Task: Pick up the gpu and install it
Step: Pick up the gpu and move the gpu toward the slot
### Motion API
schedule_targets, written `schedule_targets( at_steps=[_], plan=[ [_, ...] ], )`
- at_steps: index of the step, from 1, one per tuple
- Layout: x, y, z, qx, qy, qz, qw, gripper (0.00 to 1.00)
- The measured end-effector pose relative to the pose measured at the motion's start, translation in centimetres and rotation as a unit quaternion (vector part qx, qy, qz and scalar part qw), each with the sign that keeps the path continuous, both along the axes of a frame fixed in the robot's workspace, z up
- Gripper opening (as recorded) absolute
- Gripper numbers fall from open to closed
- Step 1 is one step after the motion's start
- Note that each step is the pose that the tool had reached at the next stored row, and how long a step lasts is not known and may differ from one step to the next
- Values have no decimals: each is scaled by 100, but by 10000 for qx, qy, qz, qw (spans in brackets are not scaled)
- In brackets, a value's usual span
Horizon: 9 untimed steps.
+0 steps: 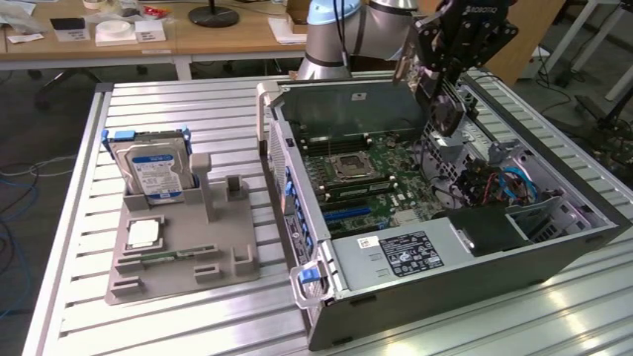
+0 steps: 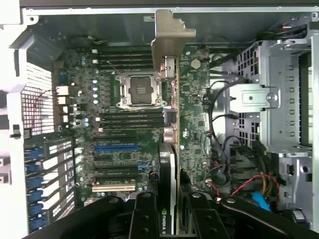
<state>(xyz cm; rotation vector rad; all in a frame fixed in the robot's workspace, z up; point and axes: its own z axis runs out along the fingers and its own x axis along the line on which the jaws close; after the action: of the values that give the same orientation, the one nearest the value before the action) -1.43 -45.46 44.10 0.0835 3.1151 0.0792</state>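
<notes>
Nearest in the exterior view: grey metal computer case [image 1: 465, 289], lying on its side with the side panel off, on a slatted silver metal table [image 1: 168, 104]. Inside, against the near wall, a silver-grey boxy power supply [image 1: 405, 252] with a white-and-black label. Past it, a green motherboard [image 1: 381, 167] with a square silver processor socket [image 1: 348, 167] and a long blue expansion slot [image 1: 348, 213].

To the exterior view's left of the case, just beside it: flat grey plastic parts holder [image 1: 178, 274]. Lying in it, a small narrow green memory stick [image 1: 168, 256] and a square silver chip [image 1: 144, 233]. At its far end, standing upright, a silver hard drive [image 1: 150, 174] with a blue-white label.

Farther back, above the case: black two-finger gripper [image 1: 442, 83], clamped on the gpu [image 1: 447, 117], a thin flat green circuit card with a black cooler. Held in the air over the open case, seated in no slot.

Through the wrist view: black fingers [image 2: 144, 214] pressing both faces of the card, which is seen edge-on. At the card's far end, the silver metal bracket [image 2: 172, 30]. Beyond the card, the motherboard, with the socket just to one side of the card's edge.

Behind the gripper, the pale blue and grey robot arm [image 1: 331, 37]. Farthest off, a wooden desk [image 1: 218, 41].
</notes>
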Motion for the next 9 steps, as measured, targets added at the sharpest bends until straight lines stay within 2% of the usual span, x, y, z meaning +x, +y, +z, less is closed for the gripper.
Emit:
schedule_targets(
  at_steps=[9],
  plan=[
    [237,0,-1,0,0,-1,10000,26]
  ],
)
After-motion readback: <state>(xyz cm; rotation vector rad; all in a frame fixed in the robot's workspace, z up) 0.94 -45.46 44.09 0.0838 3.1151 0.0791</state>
